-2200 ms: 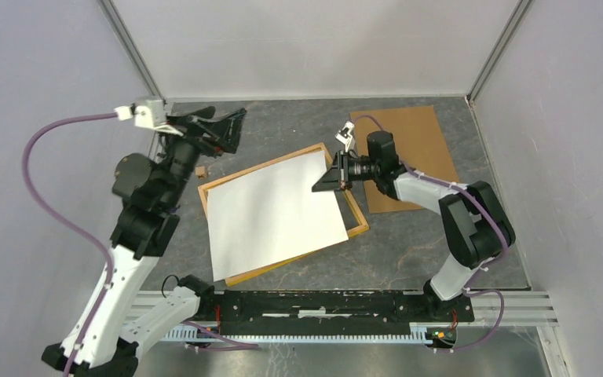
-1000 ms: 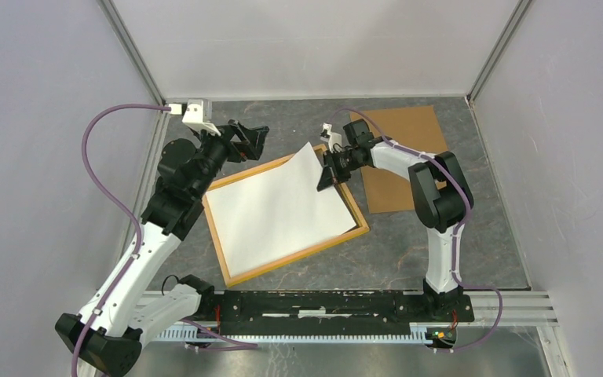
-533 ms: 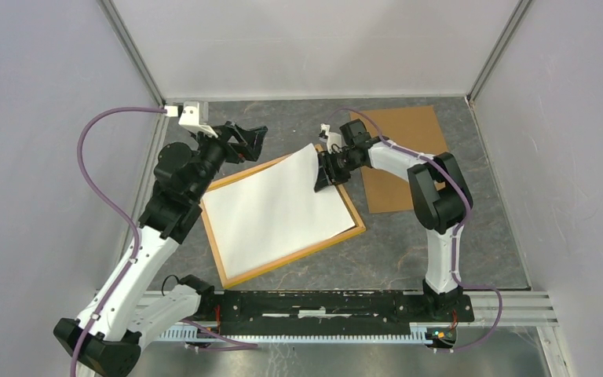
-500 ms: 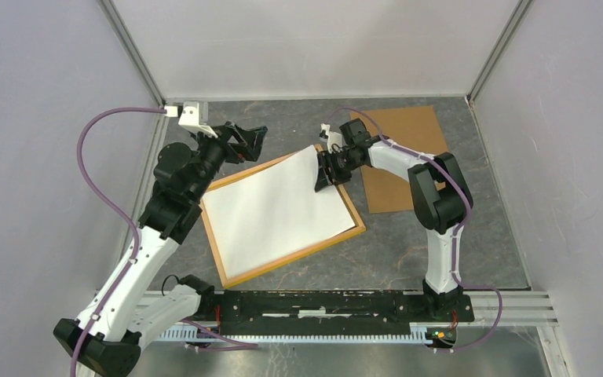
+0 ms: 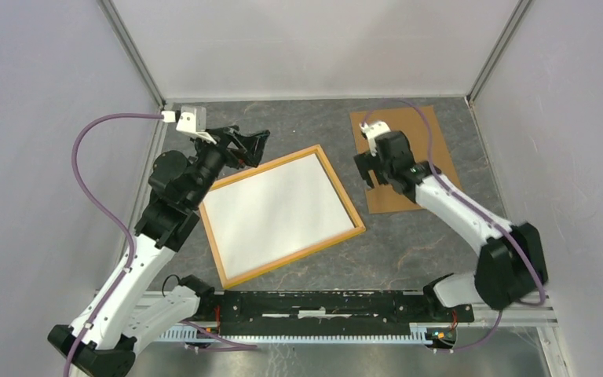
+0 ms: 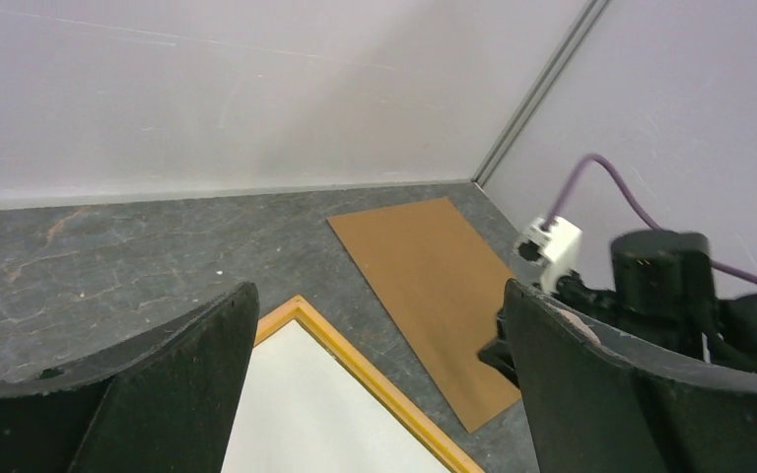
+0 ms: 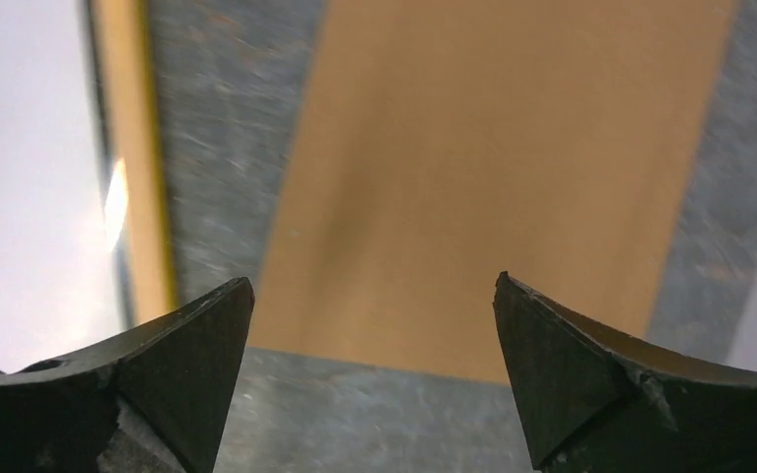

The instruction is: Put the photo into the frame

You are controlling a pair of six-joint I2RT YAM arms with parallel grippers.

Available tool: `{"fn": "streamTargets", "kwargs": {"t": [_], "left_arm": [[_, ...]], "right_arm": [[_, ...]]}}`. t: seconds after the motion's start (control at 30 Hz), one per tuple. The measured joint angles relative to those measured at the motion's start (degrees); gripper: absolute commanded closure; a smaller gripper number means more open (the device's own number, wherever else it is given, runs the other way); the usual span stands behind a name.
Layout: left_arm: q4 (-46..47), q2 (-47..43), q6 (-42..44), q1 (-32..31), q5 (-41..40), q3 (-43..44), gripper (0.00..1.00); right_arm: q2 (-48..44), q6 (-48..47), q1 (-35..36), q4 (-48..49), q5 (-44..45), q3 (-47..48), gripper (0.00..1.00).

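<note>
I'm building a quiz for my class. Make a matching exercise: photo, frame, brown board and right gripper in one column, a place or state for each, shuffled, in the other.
1 photo
2 frame
3 brown board
4 right gripper

A open, above the brown board
B white side up, inside the frame
C flat on the table, beside the frame
D orange-yellow wood, around the photo

Pairs: 1-B, 2-D, 3-C, 4-A

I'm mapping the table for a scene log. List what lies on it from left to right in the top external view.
the frame, with the photo lying inside it → brown board
</note>
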Motion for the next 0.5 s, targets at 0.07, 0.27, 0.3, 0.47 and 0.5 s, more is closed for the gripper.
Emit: {"fn": "streamTargets", "kwargs": {"t": [0.07,0.27,0.3,0.47,0.5], "left_arm": [[0.3,-0.1,0.0,-0.8,-0.1,0.0,0.0],[0.2,3.2,-0.1,-2.1,-0.3,0.2,0.0],[-0.2,4.6,-0.1,-2.1,-0.3,0.6,0.0],[-4.9,16.0,-2.5,-2.1,0.5,4.6,0.0],[-7.5,19.5,-3.1,-2.1,1.4,6.7,0.0]], "right_arm": [[-8.4,-0.7,-0.8,2.5,4.5,-8.7,0.02],[-11.7,0.2,-4.3,9.2,8.5,-18.4,0.02],[-11.7,0.6,-4.9,9.9,8.5,-19.5,0.02],[-11.5,2.7,-9.6,12.1,7.0,-23.2,0.02],[-11.4,3.0,-11.0,12.7,6.8,-23.6,0.02]]}}
